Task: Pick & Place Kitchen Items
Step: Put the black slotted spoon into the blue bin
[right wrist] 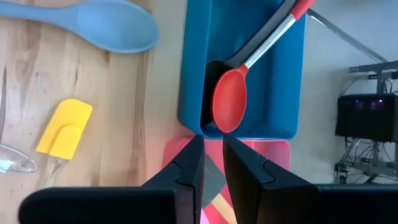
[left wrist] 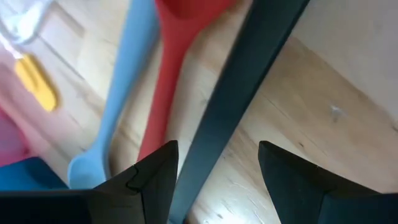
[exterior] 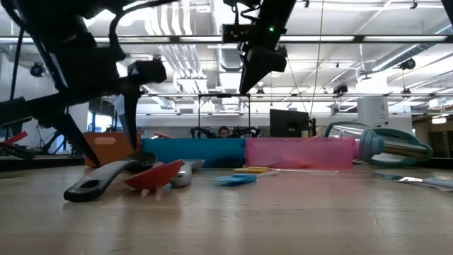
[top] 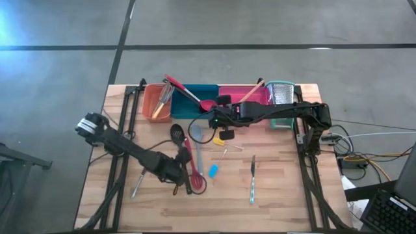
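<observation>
Left gripper (top: 181, 174) is low over the wooden table (top: 286, 195), near its front left; its fingers (left wrist: 155, 171) stand apart, one either side of a black utensil handle (left wrist: 239, 99), with a gap showing on each side of the handle, so no grip is evident. Beside that handle lie a red spatula (left wrist: 171, 74) and a blue spoon (left wrist: 118, 106), roughly parallel, flat on the wood; a small yellow spatula (left wrist: 37, 81) lies further off; a black slotted spoon (top: 177, 133) lies just behind the gripper.

Right gripper (top: 216, 119) is raised above the table near the rear centre; its fingers (right wrist: 186, 168) are nearly together with a narrow slit between them, and nothing is seen held. Below it a red spoon (right wrist: 230, 99) with a metal shaft rests bowl-down in the teal tray (right wrist: 280, 106), its handle leaning across the tray; the pink tray (right wrist: 273, 152) adjoins the teal one.

Along the rear edge stand the orange tray (top: 151, 97) holding utensils, then the teal and pink trays, then a box grater (top: 281, 92) lying on its side. Toward the front right a knife (top: 252, 179) lies alone; a small blue tool (top: 213, 171) lies between it and the red spatula.
</observation>
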You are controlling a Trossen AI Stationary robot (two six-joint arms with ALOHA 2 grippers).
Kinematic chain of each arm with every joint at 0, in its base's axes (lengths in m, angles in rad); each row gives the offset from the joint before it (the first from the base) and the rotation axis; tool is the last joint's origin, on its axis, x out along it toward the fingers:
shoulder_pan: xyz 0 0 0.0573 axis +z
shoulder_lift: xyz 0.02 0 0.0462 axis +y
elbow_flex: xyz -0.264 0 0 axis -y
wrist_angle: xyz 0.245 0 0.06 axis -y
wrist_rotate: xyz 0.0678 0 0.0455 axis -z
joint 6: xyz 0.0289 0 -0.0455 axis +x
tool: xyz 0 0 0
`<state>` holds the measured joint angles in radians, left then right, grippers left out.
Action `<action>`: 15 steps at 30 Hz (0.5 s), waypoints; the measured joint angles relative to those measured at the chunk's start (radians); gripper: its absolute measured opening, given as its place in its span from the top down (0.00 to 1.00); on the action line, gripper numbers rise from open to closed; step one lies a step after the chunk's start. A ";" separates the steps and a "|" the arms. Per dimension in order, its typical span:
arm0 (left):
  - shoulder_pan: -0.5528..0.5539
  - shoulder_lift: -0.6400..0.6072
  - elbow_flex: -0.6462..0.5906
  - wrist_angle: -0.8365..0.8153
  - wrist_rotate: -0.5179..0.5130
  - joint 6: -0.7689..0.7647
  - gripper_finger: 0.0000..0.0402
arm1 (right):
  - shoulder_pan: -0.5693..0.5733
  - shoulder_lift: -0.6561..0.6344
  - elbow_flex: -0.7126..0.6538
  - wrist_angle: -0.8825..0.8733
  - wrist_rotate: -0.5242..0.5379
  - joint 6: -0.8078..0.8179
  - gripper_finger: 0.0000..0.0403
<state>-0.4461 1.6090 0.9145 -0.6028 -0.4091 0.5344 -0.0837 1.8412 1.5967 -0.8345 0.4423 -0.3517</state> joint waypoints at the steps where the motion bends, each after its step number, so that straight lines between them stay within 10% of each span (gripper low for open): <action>1: 0.000 0.011 0.002 0.000 0.000 0.013 0.43 | 0.000 0.000 0.000 0.000 0.000 -0.004 0.87; 15: 0.002 0.114 0.061 0.000 0.028 0.233 0.43 | -0.005 0.000 0.000 0.002 0.000 -0.033 0.87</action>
<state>-0.4445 1.7227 0.9754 -0.6025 -0.3811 0.7675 -0.0889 1.8416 1.5967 -0.8327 0.4423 -0.3847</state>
